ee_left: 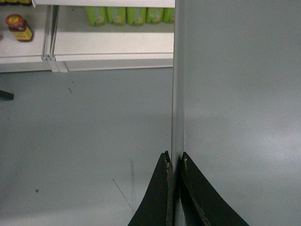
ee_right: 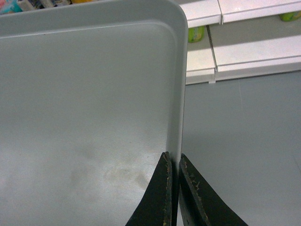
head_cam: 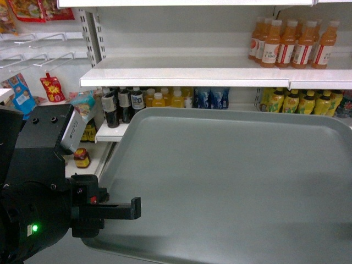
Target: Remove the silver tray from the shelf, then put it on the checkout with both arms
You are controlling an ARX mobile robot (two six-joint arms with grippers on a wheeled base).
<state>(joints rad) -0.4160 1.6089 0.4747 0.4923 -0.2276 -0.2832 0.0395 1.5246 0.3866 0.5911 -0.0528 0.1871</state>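
The silver tray (head_cam: 231, 181) is held in the air in front of the shelf (head_cam: 181, 77), filling the lower right of the head view. My left gripper (head_cam: 135, 208) is shut on the tray's left rim; in the left wrist view its fingers (ee_left: 174, 157) pinch the thin rim, with the tray (ee_left: 240, 103) to their right. My right gripper (ee_right: 173, 160) is shut on the right rim of the tray (ee_right: 84, 103), near a rounded corner. The right gripper is outside the head view. The checkout is out of view.
Orange juice bottles (head_cam: 291, 44) stand on the upper shelf board, dark bottles (head_cam: 118, 104) and yellow bottles (head_cam: 300, 102) below it. A small jar (head_cam: 81, 158) sits low on the left. Grey floor (ee_left: 84, 132) and a low shelf (ee_left: 113, 42) lie under the tray.
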